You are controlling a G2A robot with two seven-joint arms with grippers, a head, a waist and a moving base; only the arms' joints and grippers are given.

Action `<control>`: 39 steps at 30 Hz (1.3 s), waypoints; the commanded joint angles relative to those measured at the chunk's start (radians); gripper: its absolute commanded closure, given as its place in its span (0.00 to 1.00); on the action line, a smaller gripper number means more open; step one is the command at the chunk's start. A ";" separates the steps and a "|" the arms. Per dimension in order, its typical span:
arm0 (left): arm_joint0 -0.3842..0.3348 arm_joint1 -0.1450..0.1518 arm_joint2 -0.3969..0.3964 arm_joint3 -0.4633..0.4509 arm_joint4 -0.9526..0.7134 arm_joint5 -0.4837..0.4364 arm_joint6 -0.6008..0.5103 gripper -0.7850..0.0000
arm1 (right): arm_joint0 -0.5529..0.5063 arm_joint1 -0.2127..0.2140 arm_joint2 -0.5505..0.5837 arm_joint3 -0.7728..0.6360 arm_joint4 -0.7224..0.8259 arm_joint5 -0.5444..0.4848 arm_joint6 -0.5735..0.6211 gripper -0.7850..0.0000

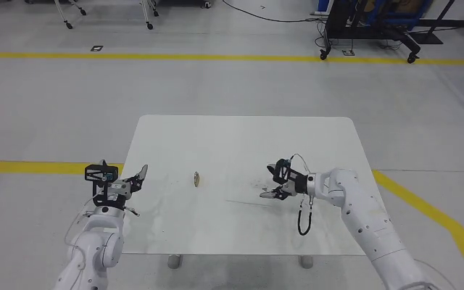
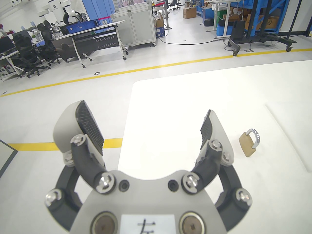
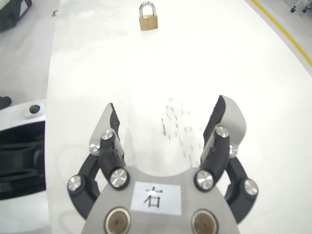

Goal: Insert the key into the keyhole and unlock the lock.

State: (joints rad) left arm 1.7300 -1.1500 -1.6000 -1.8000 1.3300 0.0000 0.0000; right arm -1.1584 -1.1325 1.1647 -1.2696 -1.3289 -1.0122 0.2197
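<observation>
Count for you: one table [image 1: 239, 138], white; one padlock [image 1: 196, 178]; two grippers.

Padlock: brass body, silver shackle, standing upright on the table top. It sits between your two grippers, touching neither. Both shackle legs look seated in the body in the right wrist view [image 3: 148, 21]. From the left wrist it shows off to one side [image 2: 248, 144], well past the fingertips.

Left gripper [image 1: 138, 181]: at the table's left edge, fingers spread wide, nothing between them [image 2: 146, 118].

Right gripper [image 1: 270, 183]: over the table's right half, pointing toward the padlock, fingers likewise spread, nothing held [image 3: 165, 108].

Key: you cannot pick it out with certainty. One thin dark sliver [image 3: 163, 128] lies on the table between the right fingers, among small scattered marks; whether it is the key or a scuff cannot be told.
</observation>
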 commanded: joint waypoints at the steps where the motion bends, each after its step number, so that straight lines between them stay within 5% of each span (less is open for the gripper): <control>1: 0.000 0.000 0.000 0.000 0.000 0.000 0.000 0.00 | 0.015 0.005 -0.034 0.004 -0.039 0.000 0.024 0.31; 4: 0.000 0.000 0.000 0.000 0.000 0.000 0.000 0.00 | 0.042 0.012 -0.061 0.026 -0.050 0.000 0.042 0.36; 10: 0.000 0.000 0.000 0.000 0.000 0.000 0.000 0.00 | 0.078 0.019 -0.097 0.058 -0.034 0.000 0.078 0.27; 16: 0.000 0.000 0.000 0.000 0.000 0.000 0.000 0.00 | 0.099 0.026 -0.136 0.069 -0.021 0.000 0.081 0.58; 22: 0.000 0.000 0.000 0.000 0.000 0.000 0.000 0.00 | 0.125 0.032 -0.188 0.077 -0.019 0.000 0.083 0.73; 25: 0.000 0.000 0.000 0.000 0.000 0.000 0.000 0.00 | 0.140 0.033 -0.210 0.090 -0.011 0.000 0.085 0.98; 39: 0.000 0.000 0.000 0.000 0.000 0.000 0.000 0.00 | 0.181 0.053 -0.273 0.115 0.007 0.000 0.046 1.00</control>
State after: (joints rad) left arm 1.7300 -1.1500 -1.6000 -1.8000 1.3300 0.0000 0.0000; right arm -0.9782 -1.0806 0.8926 -1.1536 -1.3252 -1.0123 0.2735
